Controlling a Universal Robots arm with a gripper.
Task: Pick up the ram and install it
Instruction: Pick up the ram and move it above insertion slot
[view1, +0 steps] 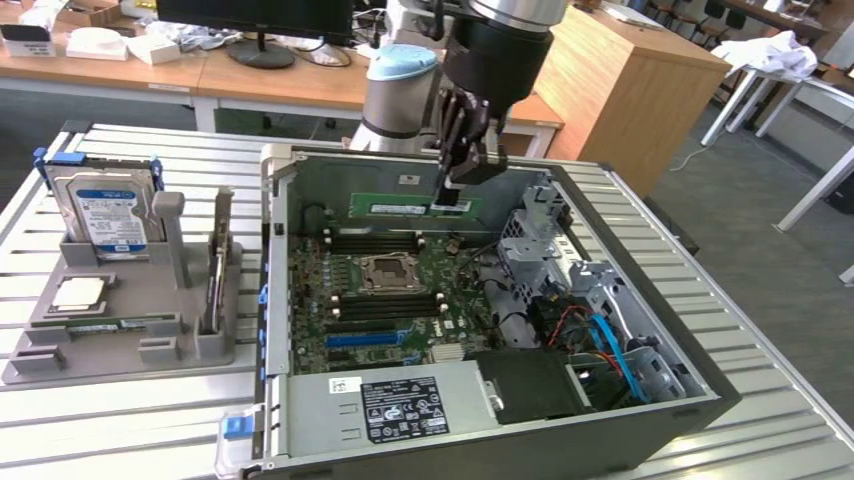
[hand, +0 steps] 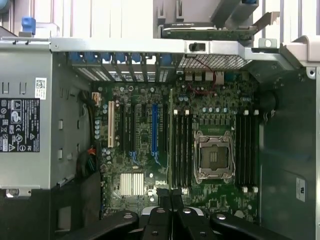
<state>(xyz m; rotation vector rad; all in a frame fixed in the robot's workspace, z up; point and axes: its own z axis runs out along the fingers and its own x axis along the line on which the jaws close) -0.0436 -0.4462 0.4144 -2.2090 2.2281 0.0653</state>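
On the slatted table (view1: 787, 400), the gripper (view1: 455, 200) clamps the ram (view1: 394, 207) over the motherboard (view1: 387, 300).

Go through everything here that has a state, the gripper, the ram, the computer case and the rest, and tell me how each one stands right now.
gripper: shut on the ram.
ram: held on edge above the motherboard, not seated in a slot.
computer case: lying on its side, open.
processor socket: uncovered, no cooler on it.
hard drive: standing upright in the grey holder.
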